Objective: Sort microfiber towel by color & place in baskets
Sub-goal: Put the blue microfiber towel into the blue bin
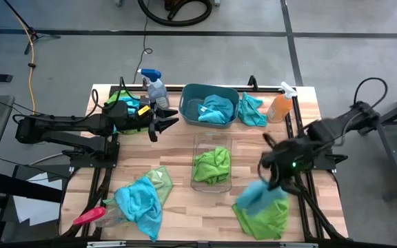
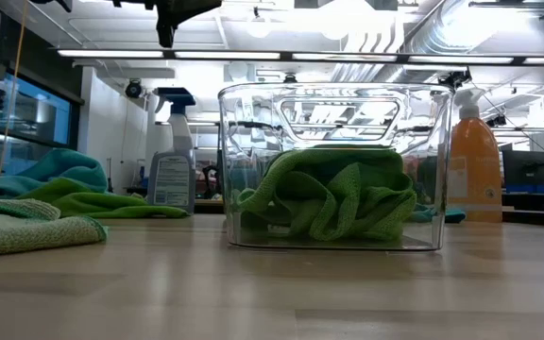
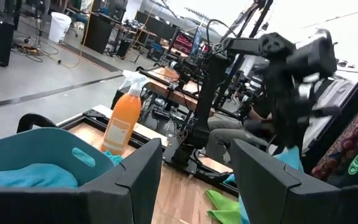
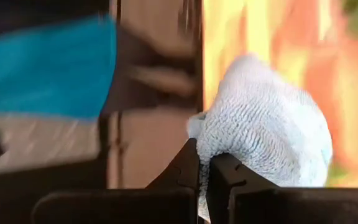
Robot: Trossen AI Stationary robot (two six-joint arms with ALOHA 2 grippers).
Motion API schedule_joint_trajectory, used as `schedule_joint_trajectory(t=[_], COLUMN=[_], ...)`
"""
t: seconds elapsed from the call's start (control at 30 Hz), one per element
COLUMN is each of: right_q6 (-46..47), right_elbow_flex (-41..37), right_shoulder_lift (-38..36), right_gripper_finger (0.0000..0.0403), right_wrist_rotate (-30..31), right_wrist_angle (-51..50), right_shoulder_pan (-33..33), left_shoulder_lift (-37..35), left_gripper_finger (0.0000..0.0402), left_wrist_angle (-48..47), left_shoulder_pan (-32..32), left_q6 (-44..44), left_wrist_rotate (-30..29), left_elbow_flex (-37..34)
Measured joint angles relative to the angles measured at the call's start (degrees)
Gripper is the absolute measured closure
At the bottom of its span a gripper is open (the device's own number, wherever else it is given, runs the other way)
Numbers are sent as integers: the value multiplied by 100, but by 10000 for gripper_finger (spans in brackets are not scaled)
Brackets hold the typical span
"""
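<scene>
Clamped between the shut fingers of the right gripper (image 4: 204,168) is a turquoise towel (image 1: 257,195), lifted above a green towel (image 1: 267,217) at the table's (image 1: 247,148) front right. Beside the teal tub (image 1: 202,96), the left gripper (image 1: 167,118) is held with fingers apart, empty.

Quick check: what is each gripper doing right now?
Left gripper: jaws open, empty, above the table beside the teal tub.
Right gripper: jaws shut on a turquoise towel.

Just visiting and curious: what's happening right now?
Right gripper shut on blue towel, lifting it off green towel. Left gripper open, waiting beside teal basket. Nothing in the way.
</scene>
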Motion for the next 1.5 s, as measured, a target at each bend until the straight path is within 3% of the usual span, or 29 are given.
schedule_joint_trajectory(t=[0.23, 0.4, 0.53, 0.83, 1.2, 1.5], right_q6=[-1729, -3133, -3818, -5044, -5050, -4896], right_elbow_flex=[657, 706, 708, 710, 708, 706], right_shoulder_lift=[-16, -16, 42, 403, 552, 509], right_gripper_finger=[402, 402, 402, 403, 403, 403], right_wrist_rotate=[1284, 2142, 2651, 2634, 2418, 2399], right_wrist_angle=[935, 1993, 2216, 2476, 2251, 1741], right_shoulder_pan=[-638, -1157, -1630, -2311, -2461, -2457], left_shoulder_lift=[0, 0, 0, 0, 0, 20], left_gripper_finger=[225, 225, 225, 225, 225, 225], left_wrist_angle=[279, 692, 894, 908, 872, 860], left_shoulder_pan=[0, -18, -96, -420, -514, -514], left_q6=[-11, 362, 709, 1813, 2419, 2424], left_wrist_rotate=[0, 27, 155, 155, -190, -400], left_elbow_flex=[0, 2, 2, 7, 224, 225])
